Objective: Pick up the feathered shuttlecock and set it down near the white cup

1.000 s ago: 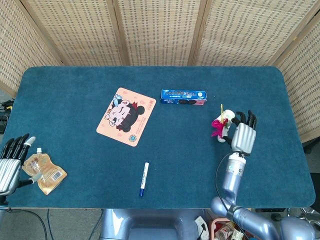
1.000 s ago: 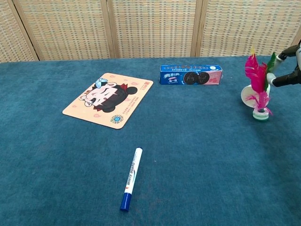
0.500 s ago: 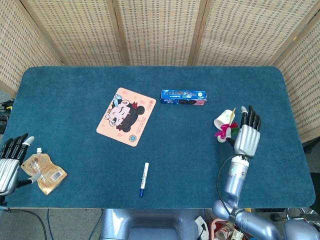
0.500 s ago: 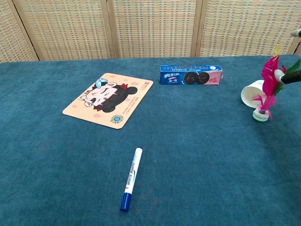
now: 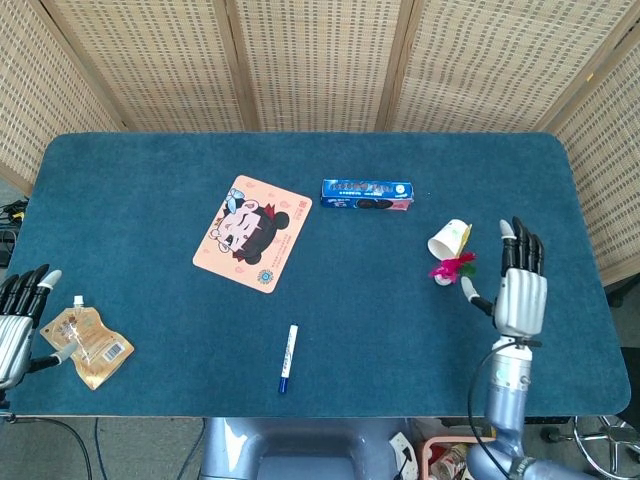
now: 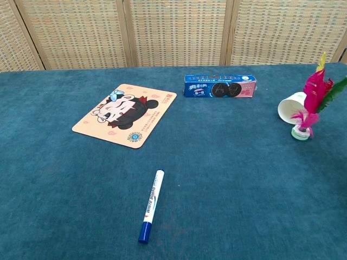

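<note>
**A:** What does the head view show?

**B:** A blue table (image 5: 150, 170) seen from above. The feathered shuttlecock (image 5: 451, 268) stands on its base just beside the white cup (image 5: 449, 239), which lies on its side. The right hand (image 5: 518, 285) is near the shuttlecock on its right, apart from it, fingers straight and spread, holding nothing. The left hand (image 5: 20, 322) is at the table's left edge, fingers extended and empty, next to a snack pouch (image 5: 86, 341).

**A:** What else is on the table?

**B:** A cartoon mouse pad (image 5: 253, 232) left of centre, a blue biscuit box (image 5: 367, 194) behind the middle, and a marker (image 5: 288, 357) near the front edge.

**A:** And the chest view?

**B:** Neither hand appears. The shuttlecock (image 6: 307, 103) is upright at the far right, pink and green feathers rising, its base close against the open mouth of the tipped cup (image 6: 289, 107). The biscuit box (image 6: 219, 86), mouse pad (image 6: 126, 114) and marker (image 6: 151, 205) lie well apart from it.
</note>
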Controlling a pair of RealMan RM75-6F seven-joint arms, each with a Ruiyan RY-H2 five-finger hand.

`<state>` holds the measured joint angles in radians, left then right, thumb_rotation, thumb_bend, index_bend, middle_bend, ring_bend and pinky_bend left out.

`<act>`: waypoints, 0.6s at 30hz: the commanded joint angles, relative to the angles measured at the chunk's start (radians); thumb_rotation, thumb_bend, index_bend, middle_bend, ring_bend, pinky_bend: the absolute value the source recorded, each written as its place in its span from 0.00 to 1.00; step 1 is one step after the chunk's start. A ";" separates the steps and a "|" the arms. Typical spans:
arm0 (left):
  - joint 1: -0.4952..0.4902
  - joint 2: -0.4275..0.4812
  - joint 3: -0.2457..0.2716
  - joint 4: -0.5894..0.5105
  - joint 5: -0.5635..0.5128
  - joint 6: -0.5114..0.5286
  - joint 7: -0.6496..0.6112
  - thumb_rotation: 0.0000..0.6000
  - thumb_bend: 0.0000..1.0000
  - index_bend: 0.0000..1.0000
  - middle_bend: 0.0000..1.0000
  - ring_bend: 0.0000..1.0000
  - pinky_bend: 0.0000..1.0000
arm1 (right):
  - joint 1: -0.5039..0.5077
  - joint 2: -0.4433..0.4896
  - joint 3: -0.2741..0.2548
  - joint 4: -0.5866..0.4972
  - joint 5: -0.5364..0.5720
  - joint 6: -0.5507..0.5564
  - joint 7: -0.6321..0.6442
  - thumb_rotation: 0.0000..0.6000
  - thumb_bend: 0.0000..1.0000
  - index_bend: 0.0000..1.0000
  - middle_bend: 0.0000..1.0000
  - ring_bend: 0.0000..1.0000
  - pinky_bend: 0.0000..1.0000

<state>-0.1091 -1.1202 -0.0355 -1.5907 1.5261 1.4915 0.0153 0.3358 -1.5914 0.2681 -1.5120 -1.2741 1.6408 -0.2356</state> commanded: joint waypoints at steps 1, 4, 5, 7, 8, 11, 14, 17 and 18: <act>0.000 -0.005 -0.002 0.003 -0.003 0.001 0.009 1.00 0.17 0.00 0.00 0.00 0.00 | -0.065 0.132 -0.084 -0.025 -0.078 -0.018 0.051 1.00 0.18 0.00 0.00 0.00 0.00; -0.001 -0.011 -0.001 0.004 -0.004 -0.001 0.024 1.00 0.17 0.00 0.00 0.00 0.00 | -0.084 0.181 -0.105 -0.016 -0.082 -0.037 0.056 1.00 0.18 0.00 0.00 0.00 0.00; -0.001 -0.015 0.000 0.004 -0.003 -0.002 0.032 1.00 0.17 0.00 0.00 0.00 0.00 | -0.094 0.196 -0.110 -0.009 -0.081 -0.041 0.062 1.00 0.18 0.00 0.00 0.00 0.00; -0.002 -0.020 0.002 0.004 0.002 -0.002 0.049 1.00 0.17 0.00 0.00 0.00 0.00 | -0.111 0.215 -0.117 0.003 -0.076 -0.043 0.077 1.00 0.18 0.00 0.00 0.00 0.00; -0.002 -0.024 0.002 0.004 0.004 0.000 0.059 1.00 0.17 0.00 0.00 0.00 0.00 | -0.120 0.226 -0.121 0.008 -0.077 -0.045 0.088 1.00 0.18 0.00 0.00 0.00 0.00; -0.002 -0.029 0.003 0.005 0.007 0.003 0.072 1.00 0.17 0.00 0.00 0.00 0.00 | -0.131 0.242 -0.130 0.018 -0.086 -0.048 0.101 1.00 0.19 0.00 0.00 0.00 0.00; -0.001 -0.034 0.003 0.006 0.007 0.005 0.083 1.00 0.17 0.00 0.00 0.00 0.00 | -0.140 0.260 -0.140 0.025 -0.096 -0.053 0.105 1.00 0.19 0.00 0.00 0.00 0.00; -0.001 -0.038 0.002 0.010 0.004 0.003 0.096 1.00 0.17 0.00 0.00 0.00 0.00 | -0.153 0.287 -0.164 0.027 -0.118 -0.060 0.107 1.00 0.19 0.00 0.00 0.00 0.00; -0.001 -0.039 0.001 0.011 0.001 0.002 0.100 1.00 0.17 0.00 0.00 0.00 0.00 | -0.156 0.295 -0.172 0.027 -0.129 -0.060 0.109 1.00 0.19 0.00 0.00 0.00 0.00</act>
<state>-0.1104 -1.1583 -0.0334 -1.5807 1.5288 1.4947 0.1134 0.1864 -1.3068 0.1075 -1.4858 -1.3906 1.5835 -0.1293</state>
